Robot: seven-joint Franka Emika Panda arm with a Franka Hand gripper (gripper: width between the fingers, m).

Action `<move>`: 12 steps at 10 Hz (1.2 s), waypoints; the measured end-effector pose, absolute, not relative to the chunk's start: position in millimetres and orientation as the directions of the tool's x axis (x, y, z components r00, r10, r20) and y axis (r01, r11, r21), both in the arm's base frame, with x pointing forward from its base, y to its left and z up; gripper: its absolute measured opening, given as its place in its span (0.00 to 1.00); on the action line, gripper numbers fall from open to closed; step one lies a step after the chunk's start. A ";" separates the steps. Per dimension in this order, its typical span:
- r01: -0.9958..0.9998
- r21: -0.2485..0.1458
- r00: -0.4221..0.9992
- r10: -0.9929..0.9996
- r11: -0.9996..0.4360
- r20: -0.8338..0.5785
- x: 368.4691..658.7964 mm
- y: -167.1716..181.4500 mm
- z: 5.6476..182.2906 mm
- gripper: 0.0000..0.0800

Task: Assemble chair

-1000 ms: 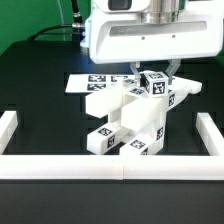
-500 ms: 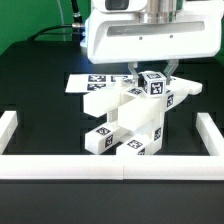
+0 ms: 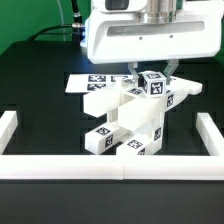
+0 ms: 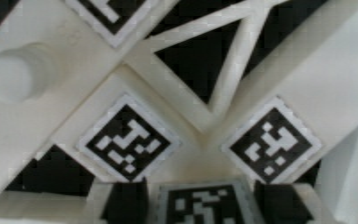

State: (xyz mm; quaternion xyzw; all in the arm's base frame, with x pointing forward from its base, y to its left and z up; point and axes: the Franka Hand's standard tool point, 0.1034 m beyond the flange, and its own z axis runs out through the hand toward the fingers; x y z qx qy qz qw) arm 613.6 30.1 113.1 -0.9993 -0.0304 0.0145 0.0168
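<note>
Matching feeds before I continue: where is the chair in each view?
Exterior view: the chair stands mid-picture, in front of the marker board.
Wrist view: the chair fills the picture, crossed braces close up.
Shared landmark: the chair's black-and-white square tags.

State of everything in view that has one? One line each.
chair: partly joined, standing on the table.
gripper: at the chair's top, straddling a tagged block; grip unclear.
marker board: flat behind the chair.
border rails: lying along table edges.
</note>
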 end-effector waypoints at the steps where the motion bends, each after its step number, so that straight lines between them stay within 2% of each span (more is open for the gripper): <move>1: 0.060 -0.034 0.998 0.061 -0.998 -0.028 613.6 30.0 112.8 0.36; 5: -0.001 -0.036 0.999 0.000 -0.999 -0.041 612.6 31.1 113.1 0.36; 8: -0.231 -0.026 0.972 -0.229 -0.973 -0.048 612.6 32.3 113.1 0.36; 12: -0.431 -0.016 0.902 -0.429 -0.902 -0.052 612.7 33.1 113.1 0.36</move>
